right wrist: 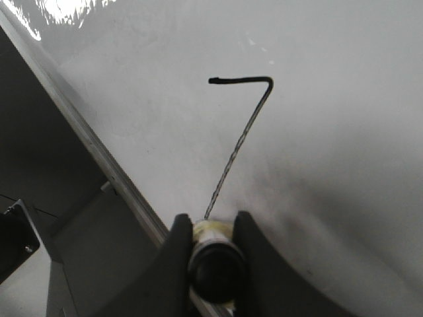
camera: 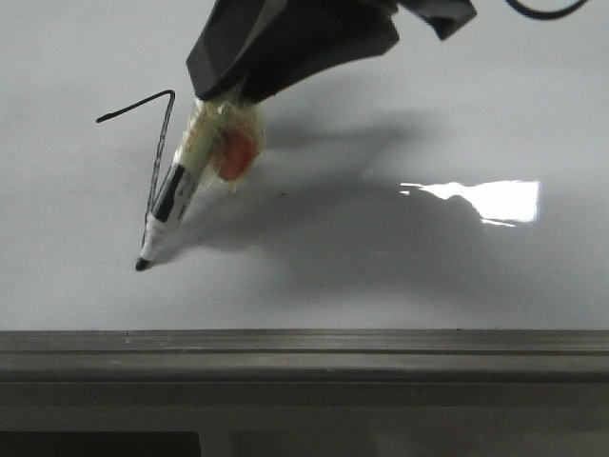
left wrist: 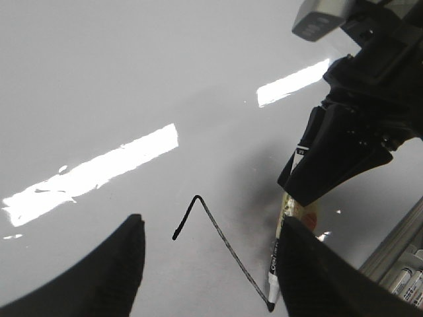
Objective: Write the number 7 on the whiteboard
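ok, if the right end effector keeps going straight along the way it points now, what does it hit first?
The whiteboard. The right end effector is shut on the marker, whose tip already appears to touch the board at the foot of the number 7. Going further would just press the tip in.

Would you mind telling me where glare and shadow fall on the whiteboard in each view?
Front view: one bright glare patch right of the marker, arm shadow between. Left wrist view: two glare bars, shadow around the 7. Right wrist view: glare only in a corner, soft shadow near the jaws.

Marker (camera: 169,202) slants, black tip down; clear tape (camera: 221,141) with an orange patch wraps its upper barrel.
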